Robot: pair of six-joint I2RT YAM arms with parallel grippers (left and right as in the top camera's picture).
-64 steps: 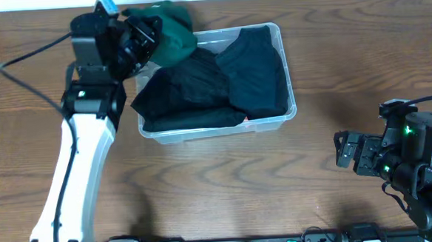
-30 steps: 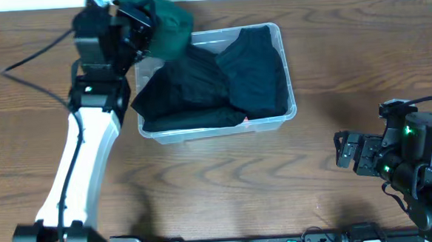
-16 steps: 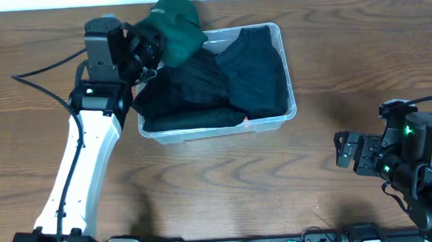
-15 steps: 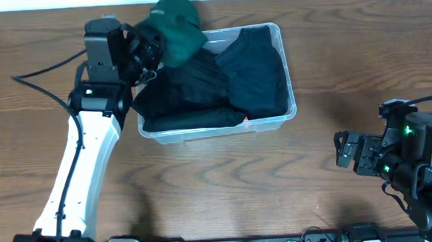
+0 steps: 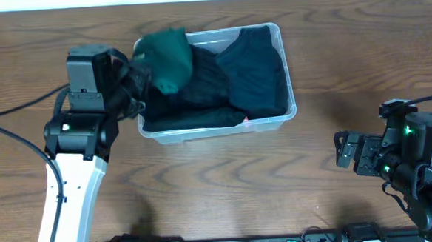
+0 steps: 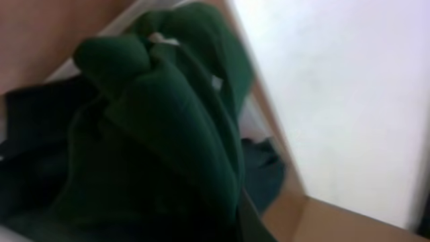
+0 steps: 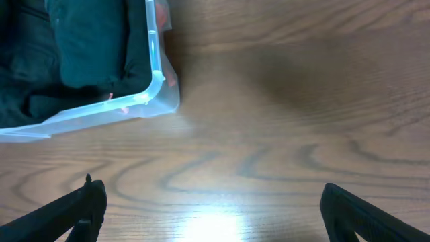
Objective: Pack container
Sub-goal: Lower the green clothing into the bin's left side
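Note:
The clear container stands at the table's back middle and holds dark folded garments. My left gripper is shut on a green garment and holds it over the container's left end. The green garment covers the middle of the left wrist view and hides the fingers. My right gripper is open and empty over bare table at the right. The container's corner shows in the right wrist view, beyond the open fingers.
A black cable trails from the left arm over the table's left side. The white wall edge runs along the back. Wood table surface lies in front of the container.
My left gripper has swung the green garment from behind the container's back left corner forward and down, over its left end. The right arm has not moved.

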